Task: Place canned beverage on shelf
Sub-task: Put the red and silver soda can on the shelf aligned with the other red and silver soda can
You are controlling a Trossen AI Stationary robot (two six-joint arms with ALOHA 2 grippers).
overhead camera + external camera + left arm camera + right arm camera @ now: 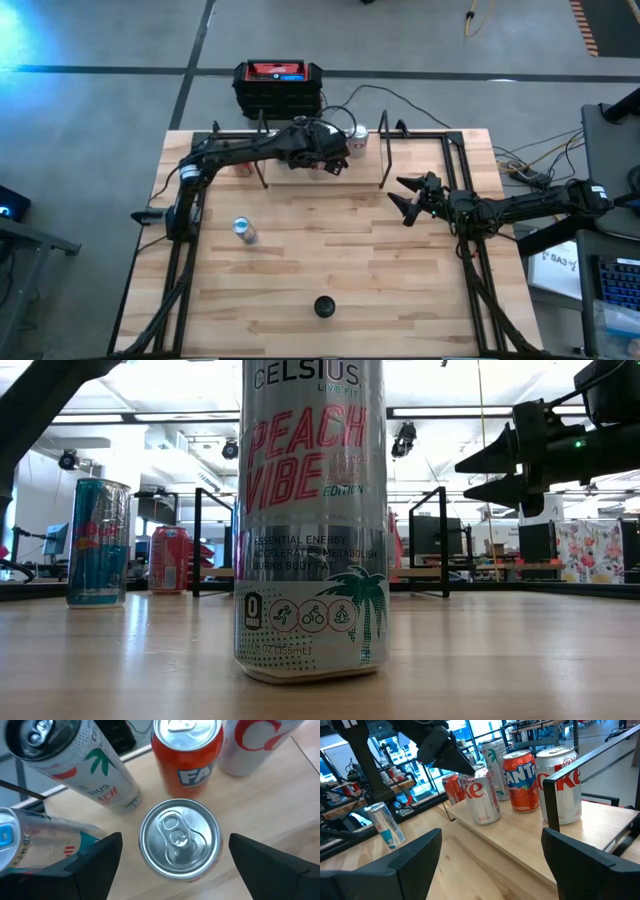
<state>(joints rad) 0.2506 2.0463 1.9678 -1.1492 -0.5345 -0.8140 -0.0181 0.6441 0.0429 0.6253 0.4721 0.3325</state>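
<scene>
The shelf's light-wood plank [300,180] with black rod uprights stands at the table's far middle. On it stands a silver can [180,837] with red lettering, which also shows in the right wrist view [482,795]. My left gripper [175,837] is open above that can, one finger on either side of its top with a gap on both sides; it also shows in the high view [328,160]. An orange Fanta can [187,757], a Celsius can [95,775] and a larger silver can [565,785] stand on the plank too. My right gripper [403,200] is open and empty, to the right of the shelf.
A teal can [243,230] stands on the table's left half. A red can [454,787] stands by the shelf's left end. A tall Celsius can [310,520] stands close before the low camera. A black-and-red box [278,85] sits beyond the far edge.
</scene>
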